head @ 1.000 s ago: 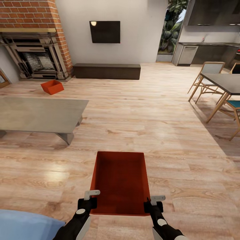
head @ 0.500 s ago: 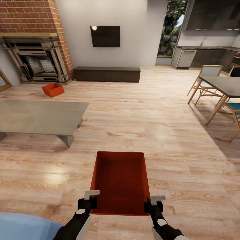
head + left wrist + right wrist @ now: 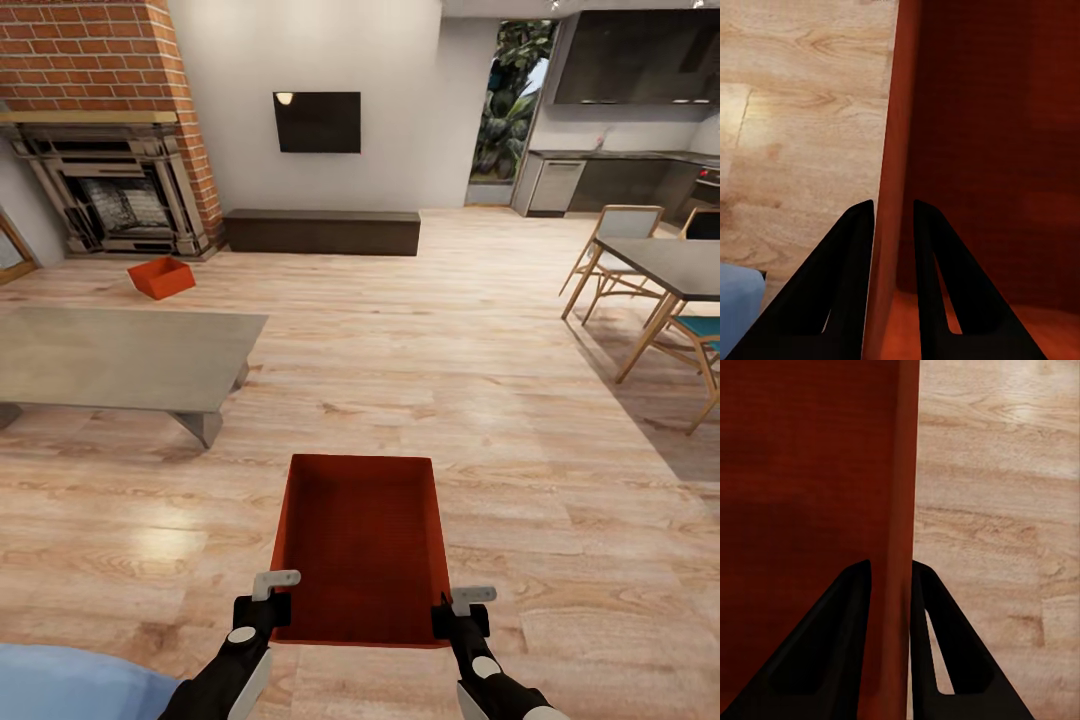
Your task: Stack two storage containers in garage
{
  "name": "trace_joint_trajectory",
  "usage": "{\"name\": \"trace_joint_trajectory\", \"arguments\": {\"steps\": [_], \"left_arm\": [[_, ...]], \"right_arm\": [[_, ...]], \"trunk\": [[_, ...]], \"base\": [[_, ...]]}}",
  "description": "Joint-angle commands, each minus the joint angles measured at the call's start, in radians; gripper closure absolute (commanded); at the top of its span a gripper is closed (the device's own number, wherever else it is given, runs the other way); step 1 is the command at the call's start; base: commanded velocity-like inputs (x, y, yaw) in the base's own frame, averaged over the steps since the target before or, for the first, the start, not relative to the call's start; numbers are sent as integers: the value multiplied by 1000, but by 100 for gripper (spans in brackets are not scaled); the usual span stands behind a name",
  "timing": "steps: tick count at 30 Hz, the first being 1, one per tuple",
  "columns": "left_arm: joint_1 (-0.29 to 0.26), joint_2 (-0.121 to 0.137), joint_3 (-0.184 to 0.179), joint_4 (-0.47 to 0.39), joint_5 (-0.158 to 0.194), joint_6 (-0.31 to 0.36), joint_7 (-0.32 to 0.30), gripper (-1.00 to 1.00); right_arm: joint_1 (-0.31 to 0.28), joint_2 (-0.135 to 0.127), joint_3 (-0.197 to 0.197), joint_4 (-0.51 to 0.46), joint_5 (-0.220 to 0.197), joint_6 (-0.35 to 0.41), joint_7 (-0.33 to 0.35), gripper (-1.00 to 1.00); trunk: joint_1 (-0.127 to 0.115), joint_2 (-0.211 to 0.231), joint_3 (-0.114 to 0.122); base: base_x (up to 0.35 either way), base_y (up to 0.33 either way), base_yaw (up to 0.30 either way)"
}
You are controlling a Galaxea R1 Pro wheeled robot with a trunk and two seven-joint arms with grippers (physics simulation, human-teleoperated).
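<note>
I hold one red-orange storage container (image 3: pixel 360 545) in front of me over the wood-plank floor. My left gripper (image 3: pixel 272 607) is shut on its left wall near the close corner; in the left wrist view the wall (image 3: pixel 894 150) runs between the two dark fingers (image 3: pixel 844 285). On the opposite wall my right gripper (image 3: pixel 452 615) is shut the same way, the wall (image 3: pixel 904 510) pinched between its fingers (image 3: pixel 832 652). The other storage container (image 3: pixel 161 277) sits on the floor by the brick fireplace (image 3: pixel 110 130), far left.
A low grey table (image 3: pixel 120 355) stands at the left. A dark bench (image 3: pixel 322 231) lines the far wall. A dining table (image 3: pixel 675 265) with wooden chairs (image 3: pixel 615 240) is at the right. A blue object (image 3: pixel 70 685) shows at the near left.
The head view has shifted: the fireplace, bench and far container sit lower in the picture than a second ago. The held container and both grippers keep their place in the picture.
</note>
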Motion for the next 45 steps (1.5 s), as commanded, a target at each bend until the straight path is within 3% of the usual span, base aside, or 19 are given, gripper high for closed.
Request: {"name": "trace_joint_trajectory", "arguments": {"steps": [1,45], "left_arm": [[0,8,-6,2,16,5,26,100],[0,3,0,0,15,5,28,100]], "right_arm": [[-2,0,-21,-2,5,-41,-13,100],[-2,0,-21,-2,5,-41,-13,100]], "trunk": [[0,-1,1],[0,-1,71]], "base": [[0,0,0],[0,0,0]]}}
